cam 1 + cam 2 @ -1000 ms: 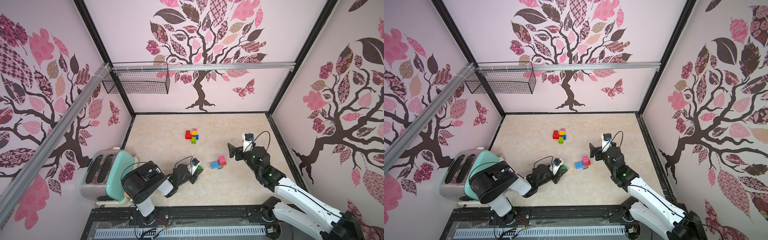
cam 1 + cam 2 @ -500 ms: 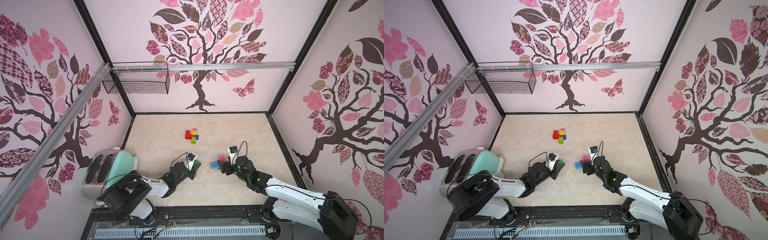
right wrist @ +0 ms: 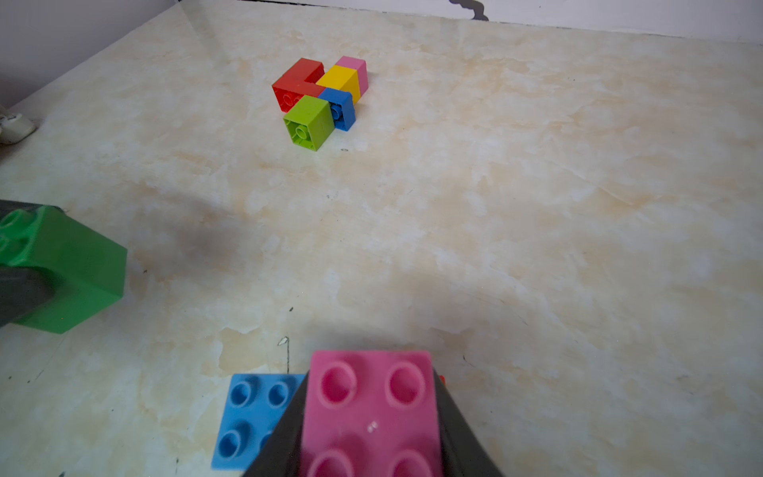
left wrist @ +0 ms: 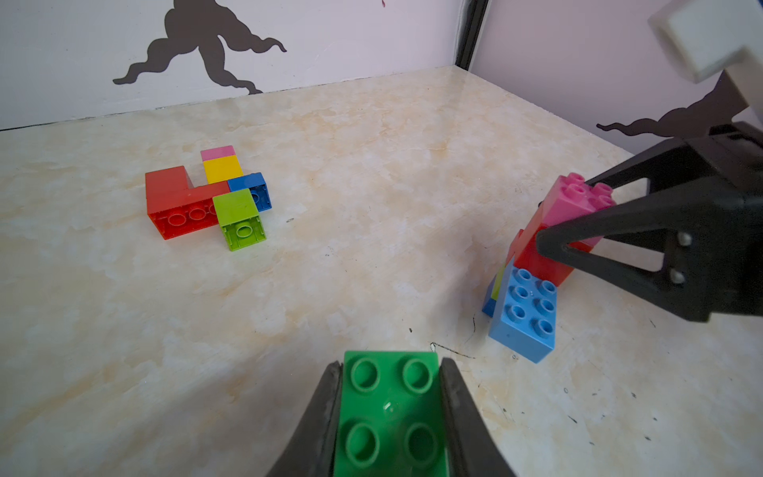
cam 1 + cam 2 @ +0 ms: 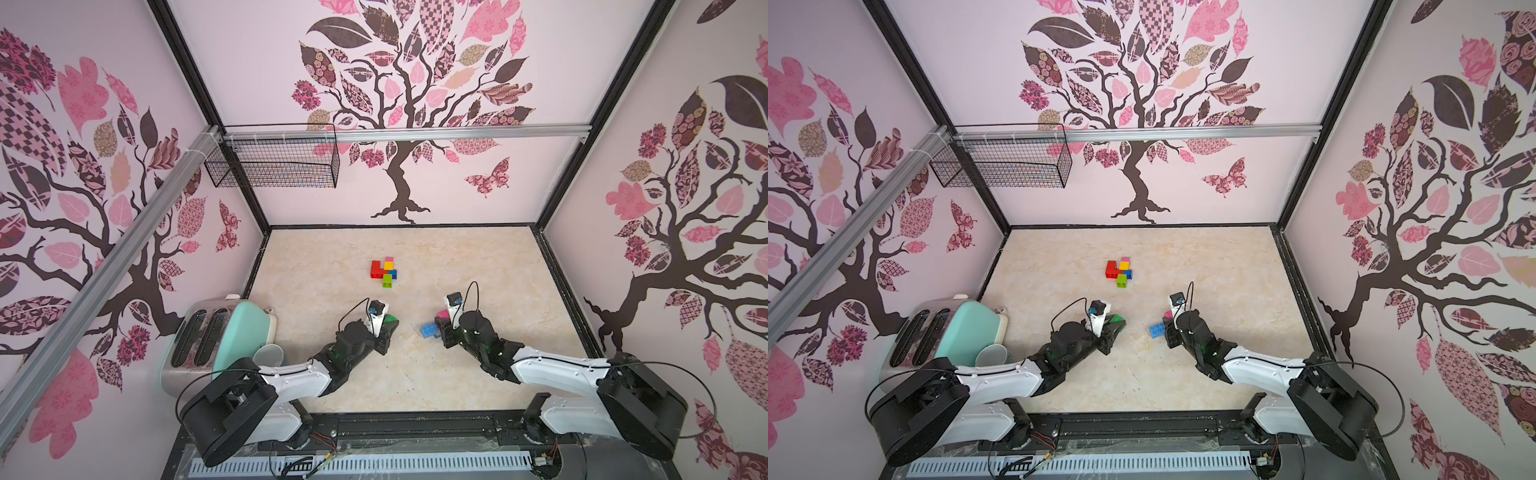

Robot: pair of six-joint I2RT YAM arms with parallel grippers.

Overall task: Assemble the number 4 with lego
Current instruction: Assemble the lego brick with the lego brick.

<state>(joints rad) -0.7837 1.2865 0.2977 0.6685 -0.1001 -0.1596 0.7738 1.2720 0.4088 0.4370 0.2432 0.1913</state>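
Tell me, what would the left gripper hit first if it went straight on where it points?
Nothing close, it seems. The left gripper, shut on the green brick, points over bare table, between the brick cluster and the pink-topped stack. If it angles downward, the table comes first; depth is unclear.

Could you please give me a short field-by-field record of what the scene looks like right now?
left gripper: shut on the green brick
right gripper: shut on the pink brick, atop a red brick beside a blue brick
partial build: red, yellow, pink, blue and lime pieces joined, flat in the middle of the table
toaster: near the left arm's base
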